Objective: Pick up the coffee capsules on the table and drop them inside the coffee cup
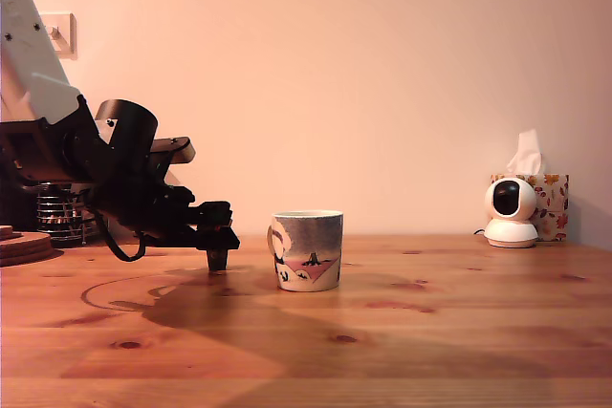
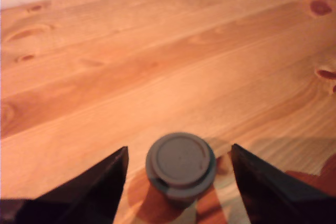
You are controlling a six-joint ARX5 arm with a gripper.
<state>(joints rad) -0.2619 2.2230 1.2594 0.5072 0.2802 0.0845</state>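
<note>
- Gripper (image 2: 178,182) jaws stand wide apart in the wrist view, a dark finger (image 2: 89,192) on one side of the coffee capsule (image 2: 180,167) and the other finger on the opposite side; neither touches it, and pine shows in both gaps.
- Capsule stands on the table (image 2: 157,66), seen between the fingers, its flat round face toward the wrist camera, with a small notch at the rim edge; it is dark grey-brown and casts a shadow on the planks.
- In the exterior view the gripper (image 1: 218,257) is low, its fingertips a few centimetres above the wood, near the coffee cup (image 1: 307,250) on the exterior view's left of it; the capsule itself stands dark below the fingertips.
- Cup stands upright on the table, pale rim, grey upper band, pink, white and black picture; a handle can be made out at its left edge.
- Table is orange-brown pine with dark knots, and the arm's shadow spreads over it under the gripper and toward the front.
- At the exterior view's right stand a small white camera (image 1: 510,212) and a patterned tissue box (image 1: 549,205) just behind it.
- At the exterior view's left, behind the arm, are a wire holder (image 1: 59,214) and a round wooden board (image 1: 21,244); a plain pale wall with a switch plate (image 1: 57,33) closes the room.
</note>
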